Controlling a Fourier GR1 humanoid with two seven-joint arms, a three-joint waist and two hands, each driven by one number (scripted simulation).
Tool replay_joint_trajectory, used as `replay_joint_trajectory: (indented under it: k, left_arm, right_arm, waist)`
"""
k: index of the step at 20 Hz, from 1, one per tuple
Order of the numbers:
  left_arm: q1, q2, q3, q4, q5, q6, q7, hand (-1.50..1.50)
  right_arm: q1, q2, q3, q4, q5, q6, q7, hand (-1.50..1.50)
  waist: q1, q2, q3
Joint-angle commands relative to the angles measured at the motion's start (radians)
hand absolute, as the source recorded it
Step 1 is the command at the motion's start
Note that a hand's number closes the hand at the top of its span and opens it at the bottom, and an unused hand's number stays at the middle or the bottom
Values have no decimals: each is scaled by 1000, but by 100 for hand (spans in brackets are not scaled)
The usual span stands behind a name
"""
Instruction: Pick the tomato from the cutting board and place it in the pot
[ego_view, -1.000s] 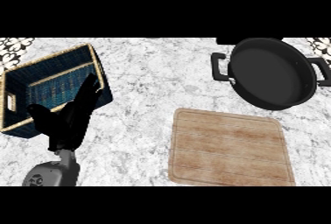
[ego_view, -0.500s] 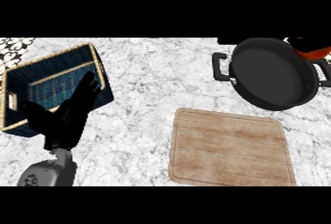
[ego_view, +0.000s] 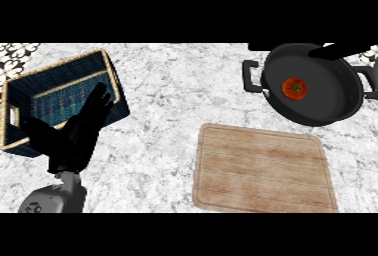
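The tomato (ego_view: 294, 89) now sits in my pot (ego_view: 325, 107), new since earlier; left hand (ego_view: 74, 140) rests open, right fingers (ego_view: 347, 49) straight.

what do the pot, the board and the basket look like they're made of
The round black pot looks like dark metal with a dull finish: smooth wall, soft sheen, two loop handles. The rectangular tan cutting board looks like wood: streaky grain and a groove near its edge. The blue rectangular basket looks woven, perhaps wicker or fabric, with a tan rim; the ribbed texture leaves it open.
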Motion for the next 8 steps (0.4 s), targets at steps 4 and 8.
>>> replay_joint_trajectory:
  k: [4,8]
  left_arm:
    - [15,10,18,10,13,-16,-13,0]
    - [-16,-32,-27,9,-37,31,4,0]
  right_arm:
    - [-60,-16,-125,14,-55,-233,-137,-150]
    - [-13,-85,-225,35,-124,-272,-205,-150]
  waist:
    - [0,1,-1]
    - [-14,-1,0]
